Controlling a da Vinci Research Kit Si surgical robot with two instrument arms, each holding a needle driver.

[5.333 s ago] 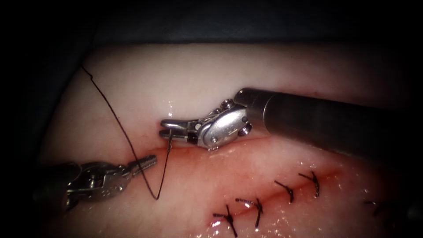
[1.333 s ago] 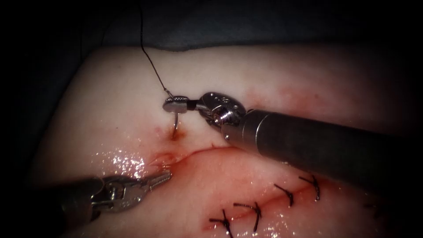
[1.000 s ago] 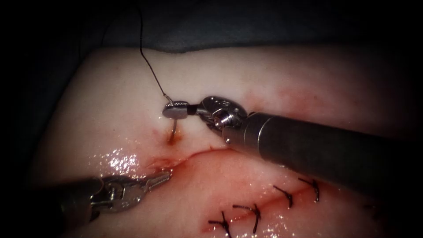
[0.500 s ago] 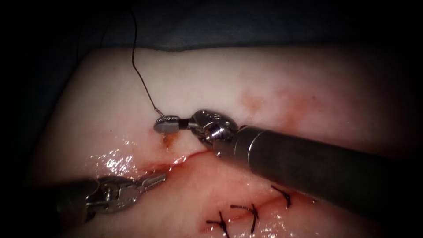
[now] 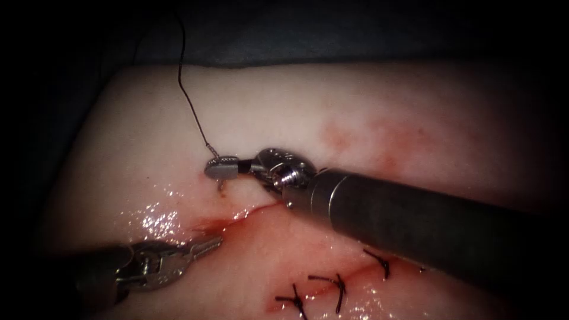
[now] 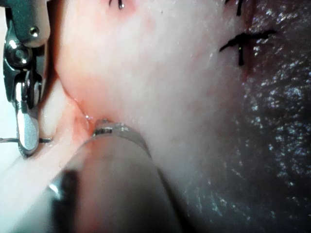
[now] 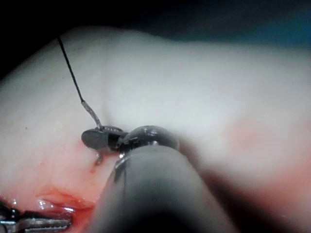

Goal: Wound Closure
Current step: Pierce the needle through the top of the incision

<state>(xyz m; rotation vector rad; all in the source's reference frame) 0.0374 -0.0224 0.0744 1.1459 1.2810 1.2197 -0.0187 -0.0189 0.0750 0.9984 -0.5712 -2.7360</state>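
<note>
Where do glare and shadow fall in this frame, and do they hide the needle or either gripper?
Endoscope view: glare on the wet tissue left of the cut, dark edges; right gripper holds the needle near its thread end, most of it buried in tissue; left gripper lit, shut, empty. Right wrist view: the needle is plainly visible, not in shadow.
</note>
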